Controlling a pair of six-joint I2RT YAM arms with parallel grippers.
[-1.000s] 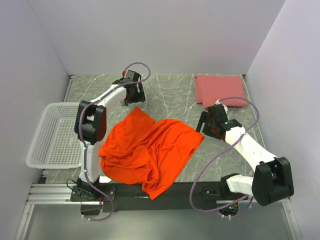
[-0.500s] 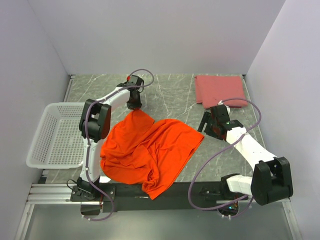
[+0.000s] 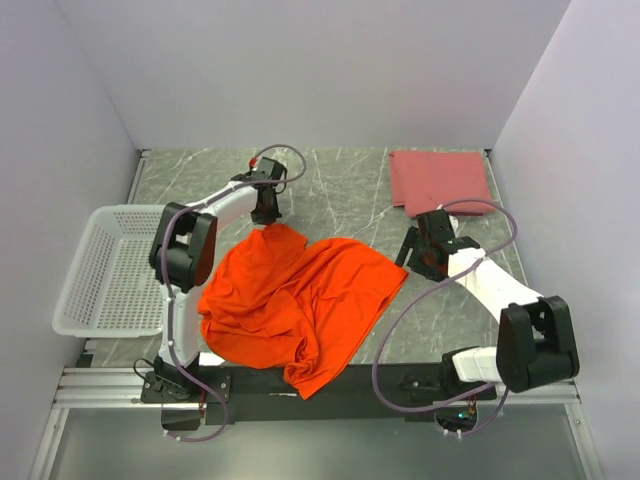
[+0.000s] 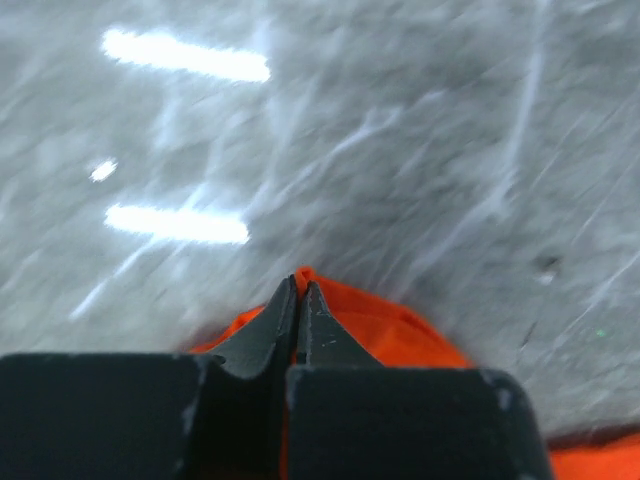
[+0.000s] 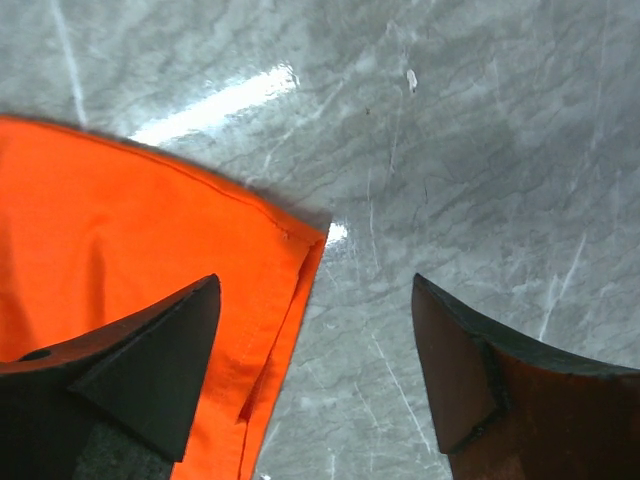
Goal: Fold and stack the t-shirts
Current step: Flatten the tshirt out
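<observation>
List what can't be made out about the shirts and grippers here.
1. Left wrist view: blurred; the shut left gripper covers its own pinch, so how much orange t-shirt it holds is unclear.
2. Top view: the orange t-shirt's sleeves and collar are lost in its own folds.
3. Top view: its own wrist hides the fingertips of the left gripper.
4. Top view only: the pink t-shirt is folded; inner layers hidden.

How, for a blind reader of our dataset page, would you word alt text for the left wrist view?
The left gripper is shut on a corner of the orange shirt, with a tip of cloth peeking out between its black jaws. Beyond it lies the grey marbled table, blurred, with bright streaks of reflected light on the left.
</observation>
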